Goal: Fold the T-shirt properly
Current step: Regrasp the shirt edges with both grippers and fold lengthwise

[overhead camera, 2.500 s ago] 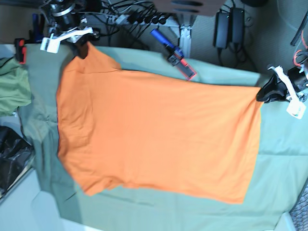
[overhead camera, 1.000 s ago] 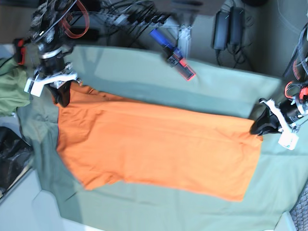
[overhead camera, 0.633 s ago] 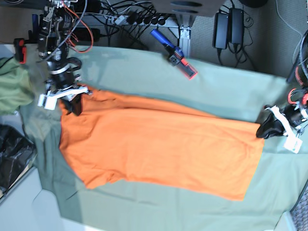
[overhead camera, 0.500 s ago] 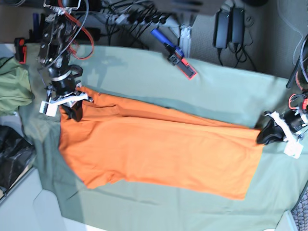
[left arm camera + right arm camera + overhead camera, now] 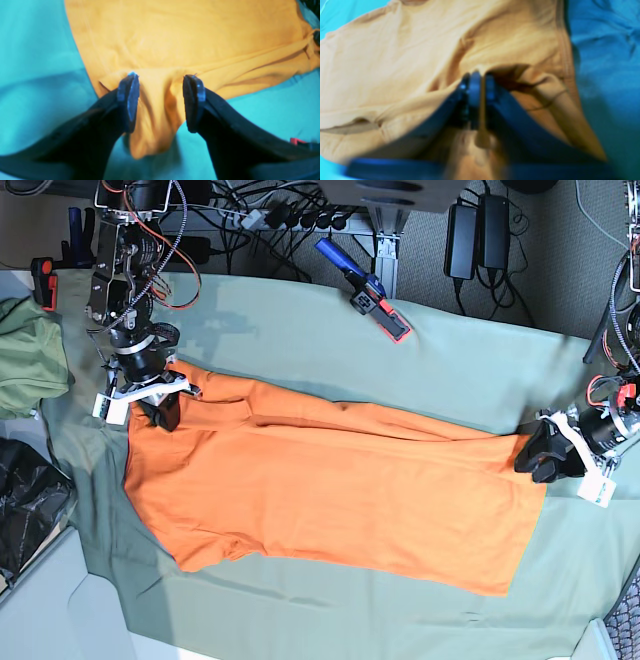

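The orange T-shirt (image 5: 330, 470) lies on the grey-green table cloth (image 5: 300, 340), its far long edge folded over toward the near side. My left gripper (image 5: 532, 456) is at the shirt's right end. In the left wrist view the left gripper (image 5: 162, 83) stands open, a loose bunched fold of the T-shirt (image 5: 175, 37) lying between its fingers without being pinched. My right gripper (image 5: 160, 410) sits at the shirt's left end by the sleeve. The right wrist view, which is blurred, has the right gripper (image 5: 480, 83) shut on a thin pinch of the T-shirt (image 5: 395, 50).
An olive-green garment (image 5: 25, 360) lies at the left edge, with a black bag (image 5: 25, 505) below it. A blue and red tool (image 5: 365, 290) rests on the cloth's far edge. Power bricks (image 5: 478, 235) and cables sit behind the table.
Both arms carried the shirt's far edge toward the near side and set it down, narrowing the shirt. The left gripper has opened and released its corner.
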### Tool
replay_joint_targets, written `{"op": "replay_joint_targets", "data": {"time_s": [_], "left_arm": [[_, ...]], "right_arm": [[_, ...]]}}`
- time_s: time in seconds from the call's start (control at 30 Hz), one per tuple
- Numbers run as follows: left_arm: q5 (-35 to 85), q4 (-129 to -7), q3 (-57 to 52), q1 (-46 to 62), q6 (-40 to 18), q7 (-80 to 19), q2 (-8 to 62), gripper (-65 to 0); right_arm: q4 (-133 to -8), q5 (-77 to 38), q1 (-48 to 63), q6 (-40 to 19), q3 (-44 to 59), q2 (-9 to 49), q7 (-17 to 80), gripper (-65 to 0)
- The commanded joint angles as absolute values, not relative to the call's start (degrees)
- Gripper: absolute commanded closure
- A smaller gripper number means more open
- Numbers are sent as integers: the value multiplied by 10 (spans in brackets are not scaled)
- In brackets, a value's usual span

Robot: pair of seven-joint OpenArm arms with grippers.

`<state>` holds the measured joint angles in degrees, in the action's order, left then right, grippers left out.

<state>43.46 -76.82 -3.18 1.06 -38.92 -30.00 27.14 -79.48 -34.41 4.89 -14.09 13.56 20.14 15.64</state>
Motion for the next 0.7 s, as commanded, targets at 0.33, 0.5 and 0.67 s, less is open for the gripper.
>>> {"op": "replay_joint_targets", "data": {"time_s": [0.33,0.5,0.67], "left_arm": [[439,-697,-37,-49,-381,-274,267,-329],[452,-700,-37,-54,-381,-285,269,-329],[504,-700,-57,-51,-381,-343,269,-329]], "right_arm": [[-804,-347,42,-182,140,209,119,-411],[-809,-347,43,-183,165,209,120,-411],[-809,-347,46,-182,216,209,145,-411]]}}
